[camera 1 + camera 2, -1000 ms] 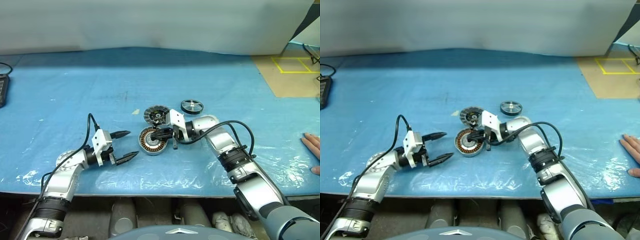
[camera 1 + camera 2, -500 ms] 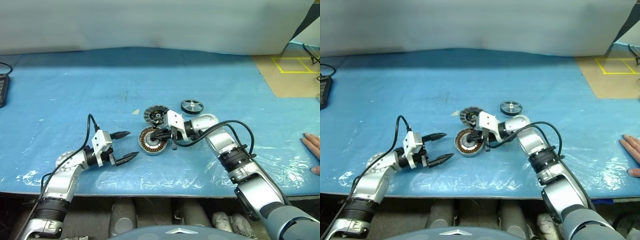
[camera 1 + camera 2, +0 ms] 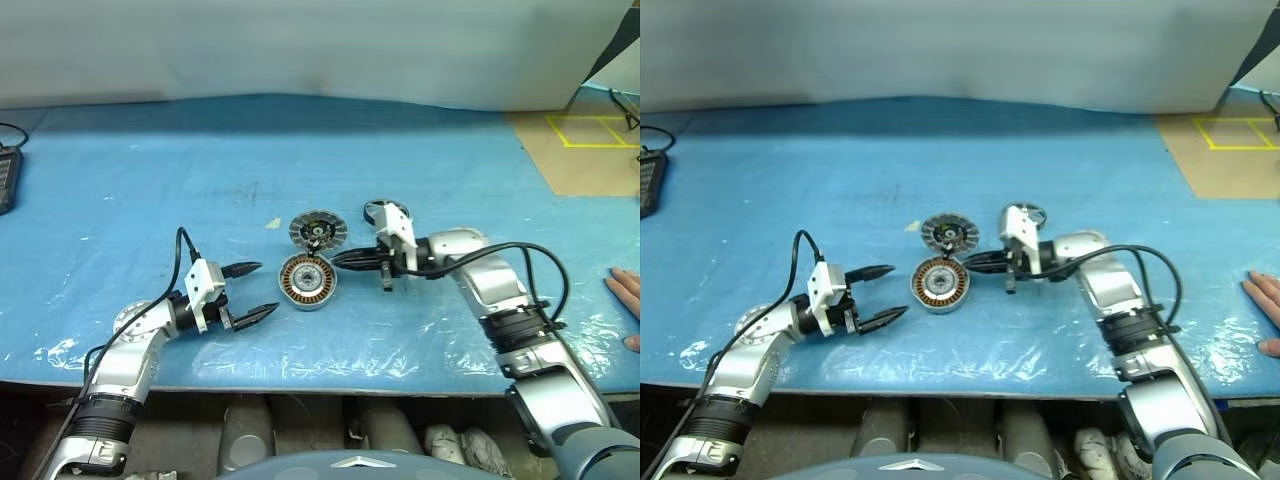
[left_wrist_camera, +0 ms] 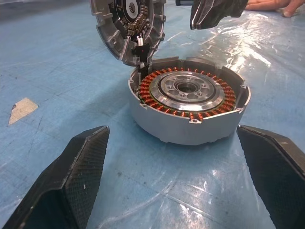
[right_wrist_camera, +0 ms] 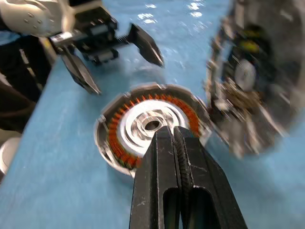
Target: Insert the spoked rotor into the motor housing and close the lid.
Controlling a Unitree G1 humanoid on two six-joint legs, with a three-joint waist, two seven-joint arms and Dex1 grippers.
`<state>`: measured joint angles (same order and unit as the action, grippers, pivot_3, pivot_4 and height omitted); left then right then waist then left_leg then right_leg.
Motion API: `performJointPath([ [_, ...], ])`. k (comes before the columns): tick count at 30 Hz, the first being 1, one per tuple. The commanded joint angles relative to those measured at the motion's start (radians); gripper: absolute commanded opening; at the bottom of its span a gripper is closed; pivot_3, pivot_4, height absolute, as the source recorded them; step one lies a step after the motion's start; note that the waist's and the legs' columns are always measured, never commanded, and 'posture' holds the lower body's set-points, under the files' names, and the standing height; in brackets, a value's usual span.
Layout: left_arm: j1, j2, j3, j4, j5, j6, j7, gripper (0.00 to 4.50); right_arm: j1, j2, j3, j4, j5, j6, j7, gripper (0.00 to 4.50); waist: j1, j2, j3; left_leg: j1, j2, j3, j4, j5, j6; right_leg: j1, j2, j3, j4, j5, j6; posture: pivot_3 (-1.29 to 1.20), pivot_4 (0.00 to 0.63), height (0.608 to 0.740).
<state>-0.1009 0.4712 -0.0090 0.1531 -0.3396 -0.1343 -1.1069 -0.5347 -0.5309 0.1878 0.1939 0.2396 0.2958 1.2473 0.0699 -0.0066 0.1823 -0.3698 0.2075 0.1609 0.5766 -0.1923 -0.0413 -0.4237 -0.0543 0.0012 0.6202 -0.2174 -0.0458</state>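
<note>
The desk [image 3: 150, 160], under a blue sheet with a clear wrinkled film, carries all the parts near its middle.

My right arm reaches in across the desk; my right tool [image 3: 340, 260] has its fingers pressed flat together and holds nothing, its tip just beside the motor housing on that side, above the surface. In the right wrist view the closed fingers [image 5: 178, 191] point over the housing's rim.

My left tool [image 3: 255, 292] stands wide, empty, to the left of the housing and apart from it, its two fingertips aimed at the housing.

The motor housing [image 3: 307, 281] sits flat on the desk, open side up, copper windings ringing a pale hub. Nothing lies inside it.

The lid [image 3: 317, 230] is just behind the housing, tilted up on its edge, its inner face towards the housing; thin wires run from it down to the housing's rim.

The spoked rotor [image 3: 1035, 213] lies behind my right wrist, largely hidden by it, well clear of the housing.

A person's fingers [image 3: 625, 290] rest at the desk's right edge.
</note>
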Motion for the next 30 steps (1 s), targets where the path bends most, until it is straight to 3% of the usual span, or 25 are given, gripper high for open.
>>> performJointPath([
  [1, -0.007, -0.005, 0.0, -0.001, -0.008, -0.016, -0.006, 4.5, -0.025, -0.061, -0.086, 0.084, -0.031, -0.046, -0.083, 0.03, 0.0, 0.0, 0.0, 0.0, 0.0, 0.0, 0.0, 0.0, 0.0, 0.0, 0.0, 0.0, 0.0, 0.0, 0.0, 0.0, 0.15, 0.74],
  [4, -0.02, -0.012, -0.005, 0.012, -0.006, -0.018, -0.012, 4.5, -0.066, -0.095, -0.096, 0.217, -0.098, -0.125, -0.154, 0.56, -0.002, 0.0, 0.0, 0.0, 0.0, 0.0, 0.0, 0.001, -0.001, 0.0, 0.0, 0.0, 0.0, 0.0, 0.0, 0.0, 0.15, 0.74],
  [9, -0.039, -0.017, -0.009, 0.028, -0.002, -0.021, -0.017, 4.5, -0.144, -0.077, -0.123, 0.36, -0.116, -0.218, -0.221, 2.2, -0.006, 0.0, 0.0, 0.0, 0.0, 0.001, 0.0, 0.001, -0.001, 0.0, 0.001, 0.001, 0.0, 0.0, 0.0, 0.0, 0.15, 0.74],
  [24, -0.026, -0.011, -0.003, 0.02, -0.001, -0.02, -0.016, 4.5, -0.419, -0.061, -0.094, 0.725, -0.201, -0.372, -0.223, 2.2, -0.004, 0.0, 0.0, 0.0, 0.0, 0.002, 0.001, 0.0, 0.001, -0.002, 0.0, 0.001, 0.002, 0.0, 0.0, 0.0, 0.15, 0.74],
  [27, -0.033, -0.017, -0.005, 0.026, 0.003, -0.023, -0.011, 4.5, -0.481, -0.038, -0.07, 0.803, -0.244, -0.41, -0.213, 2.82, -0.003, 0.0, 0.0, 0.0, 0.0, 0.003, 0.001, 0.0, 0.001, -0.002, 0.0, 0.001, 0.002, 0.0, 0.0, 0.0, 0.15, 0.74],
  [30, -0.034, -0.021, -0.006, 0.028, 0.005, -0.027, -0.008, 4.5, -0.518, -0.016, -0.05, 0.861, -0.285, -0.45, -0.224, 3.79, -0.002, 0.0, 0.0, -0.001, 0.001, 0.003, 0.001, 0.0, 0.001, -0.002, 0.0, 0.001, 0.002, 0.0, 0.0, 0.0, 0.15, 0.74],
])
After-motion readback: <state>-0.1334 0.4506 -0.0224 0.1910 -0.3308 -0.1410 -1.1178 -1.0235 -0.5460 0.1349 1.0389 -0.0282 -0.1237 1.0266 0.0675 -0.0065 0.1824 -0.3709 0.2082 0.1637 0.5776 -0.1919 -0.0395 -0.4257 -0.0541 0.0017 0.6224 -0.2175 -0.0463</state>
